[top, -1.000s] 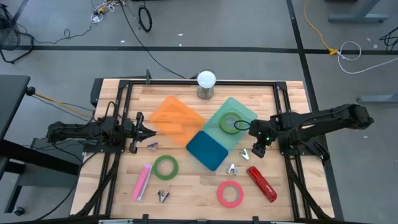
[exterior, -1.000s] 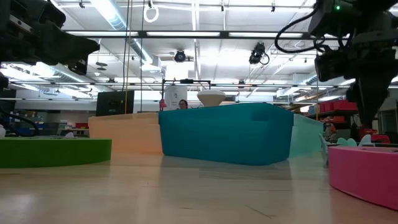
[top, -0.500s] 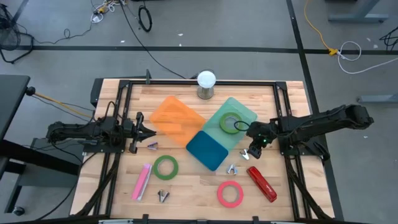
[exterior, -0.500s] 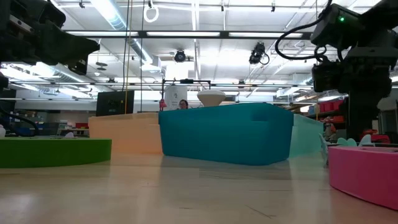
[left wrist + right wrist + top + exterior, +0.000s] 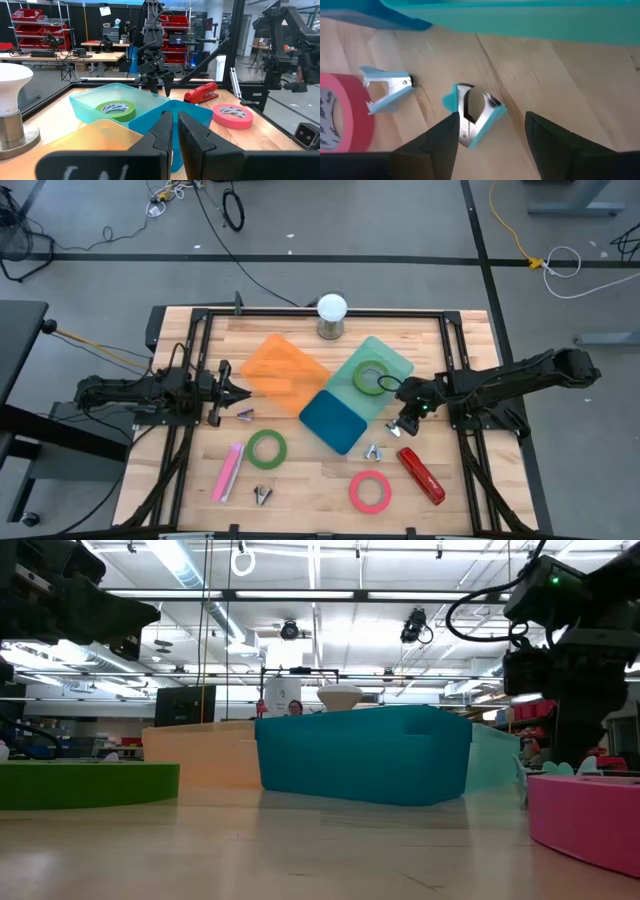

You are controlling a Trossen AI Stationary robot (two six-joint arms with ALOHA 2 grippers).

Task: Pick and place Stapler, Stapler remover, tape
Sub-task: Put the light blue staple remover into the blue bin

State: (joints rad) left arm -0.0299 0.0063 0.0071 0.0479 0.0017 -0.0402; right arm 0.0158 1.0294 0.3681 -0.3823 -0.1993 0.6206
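Teal-handled staple remover [image 5: 472,116] lies on the wood just beside the teal bin [image 5: 375,360], and we've got our right gripper [image 5: 490,131] spread wide and empty above it, so next we judge a straight drop and squeeze, left gripper [image 5: 228,391] parked.

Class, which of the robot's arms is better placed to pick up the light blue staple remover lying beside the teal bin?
The right. Its pincer hangs open just over that light blue staple remover, while the left pincer waits across the table.

Overhead, table-level and two wrist cameras share the teal bin [image 5: 336,421].
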